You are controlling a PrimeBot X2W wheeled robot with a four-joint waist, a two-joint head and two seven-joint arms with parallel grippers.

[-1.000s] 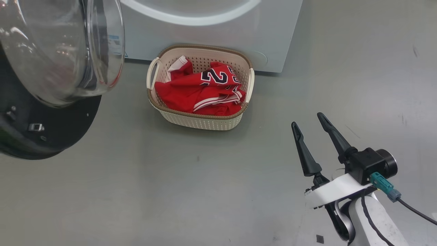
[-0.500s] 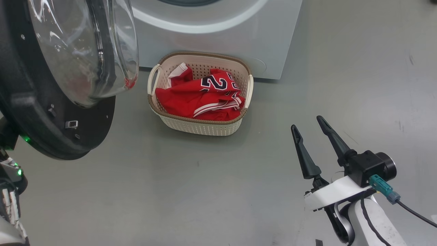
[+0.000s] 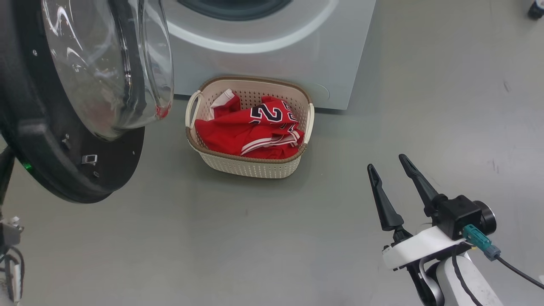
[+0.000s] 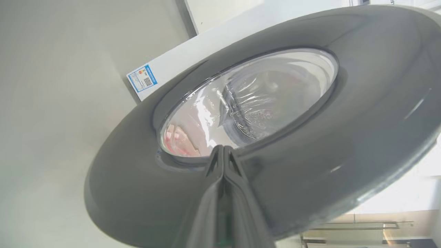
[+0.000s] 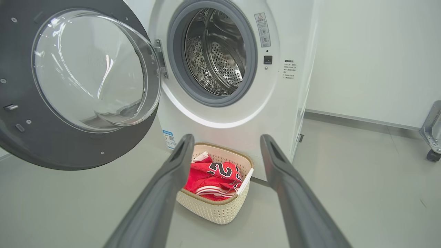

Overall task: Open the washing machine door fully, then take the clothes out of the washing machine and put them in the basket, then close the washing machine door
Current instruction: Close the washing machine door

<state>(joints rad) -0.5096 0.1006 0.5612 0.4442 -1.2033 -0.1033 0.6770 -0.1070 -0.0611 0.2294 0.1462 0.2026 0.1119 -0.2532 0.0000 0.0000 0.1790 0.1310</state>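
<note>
The washing machine (image 5: 275, 113) stands with its steel drum (image 5: 220, 51) bare. The washing machine door (image 3: 114, 170) hangs open at the left, glass bowl facing the basket. My left gripper (image 4: 223, 148) is shut, its tips up against the door's (image 4: 310, 155) outer face at the lower edge of the glass; it holds nothing. On the floor before the machine (image 3: 276, 63), the basket (image 3: 250, 168) holds the clothes (image 3: 238, 131), a crumpled red jersey. My right gripper (image 3: 385, 161) hovers open and empty, to the right of the basket (image 5: 213, 213) and nearer me, pointing at the clothes (image 5: 206, 179).
Bare grey floor (image 3: 255, 238) spreads around the basket and under the right arm. A wheeled metal frame (image 5: 432, 137) stands at the far right by the wall. The open door (image 5: 69, 148) overhangs the floor left of the basket.
The head camera has tilted up, so everything sits lower in view. The door has swung a little to the right, toward the basket. The right gripper stays open in place.
</note>
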